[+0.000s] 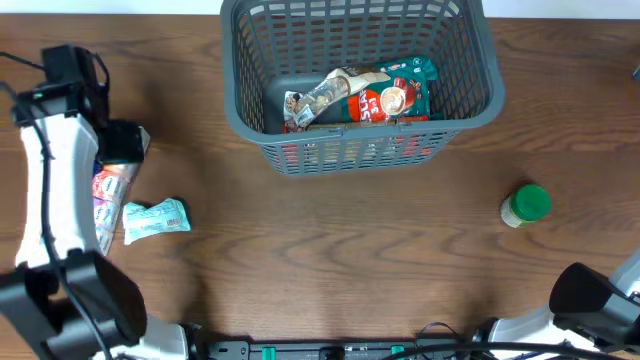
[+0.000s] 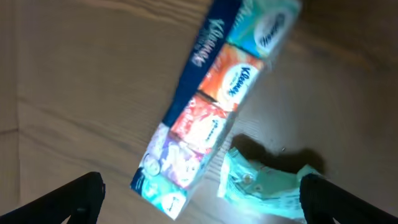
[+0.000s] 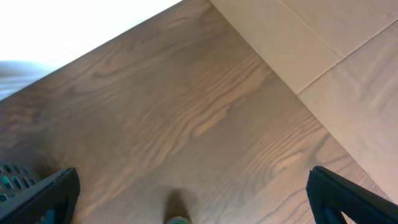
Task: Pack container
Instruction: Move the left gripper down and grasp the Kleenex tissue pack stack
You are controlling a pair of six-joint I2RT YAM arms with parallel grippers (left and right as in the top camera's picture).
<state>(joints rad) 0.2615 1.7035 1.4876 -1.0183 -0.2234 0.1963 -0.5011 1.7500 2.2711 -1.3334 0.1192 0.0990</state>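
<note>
The dark grey lattice basket (image 1: 470, 60) stands at the back middle of the table and holds a green coffee packet (image 1: 395, 95) and a silvery packet (image 1: 325, 95). My left gripper (image 2: 205, 205) is open and empty, hovering above a Kleenex tissue multi-pack (image 2: 211, 106) and a teal packet (image 2: 264, 186). In the overhead view the tissue pack (image 1: 112, 190) and the teal packet (image 1: 155, 218) lie at the left. My right gripper (image 3: 196, 199) is open and empty above bare table, with the top of a green-lidded jar (image 3: 179, 219) at the bottom edge.
The green-lidded jar (image 1: 525, 205) stands to the right, in front of the basket. The left arm (image 1: 50, 170) reaches along the left edge. The right arm (image 1: 600, 300) sits at the front right corner. A basket corner (image 3: 9, 177) shows in the right wrist view.
</note>
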